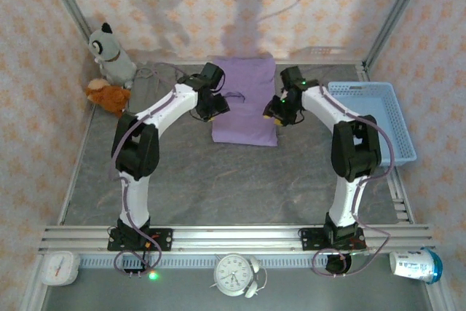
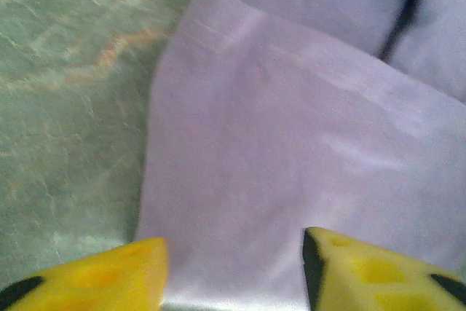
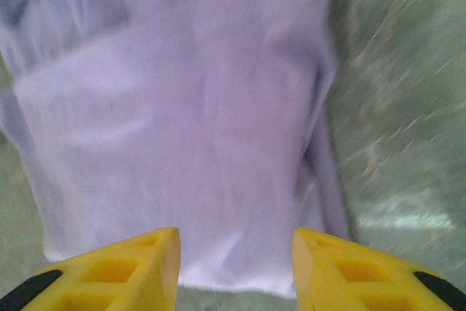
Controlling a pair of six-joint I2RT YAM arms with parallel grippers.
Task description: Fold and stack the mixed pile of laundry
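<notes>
Of the mixed laundry pile I see a lavender-purple garment [image 1: 246,100], folded into a tall rectangle at the back middle of the table. My left gripper [image 1: 215,104] hovers at its left edge and my right gripper [image 1: 279,111] at its right edge. In the left wrist view the yellow fingers [image 2: 109,274] stand apart over the garment [image 2: 291,143], nothing between them. The right gripper [image 3: 235,245] is likewise open above the garment's [image 3: 182,143] near hem, holding nothing.
A light blue slatted basket [image 1: 399,118] stands at the right edge. A grey plush toy [image 1: 111,52] and an orange one [image 1: 108,96] sit at the back left. Two clocks [image 1: 234,274] and a bottle [image 1: 415,264] lie in front of the arm bases.
</notes>
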